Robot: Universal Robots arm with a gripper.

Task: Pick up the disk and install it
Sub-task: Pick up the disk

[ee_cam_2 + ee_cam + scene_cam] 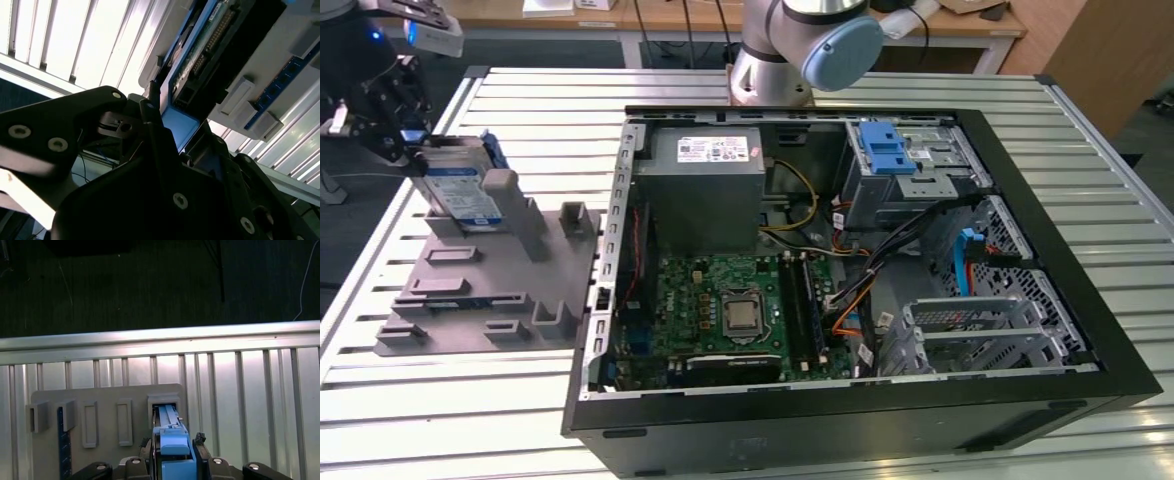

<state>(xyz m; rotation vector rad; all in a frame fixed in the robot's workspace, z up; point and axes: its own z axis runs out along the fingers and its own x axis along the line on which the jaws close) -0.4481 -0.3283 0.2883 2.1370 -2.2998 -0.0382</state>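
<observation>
The disk [462, 192] stands on edge in a slot of the grey holder [480, 290], at the exterior view's left on the slatted table. It is silver, with a white-and-blue label and blue rails. My gripper [411, 145] is at the disk's upper end, on the side away from the computer case. In the first wrist view the black fingers [200, 447] press both sides of the disk's blue rail [174, 447], above the holder [105, 395]. In the second wrist view the disk's circuit-board side [200, 55] runs out from between the fingers [155, 125].
The open computer case [1067, 300] lies in the middle of the table, with a grey power-supply box [707, 170], a motherboard [734, 310] and a silver bay with a blue latch [901, 155]. The arm's base [781, 50] stands behind the case. The table's far edge [160, 337] lies beyond the holder.
</observation>
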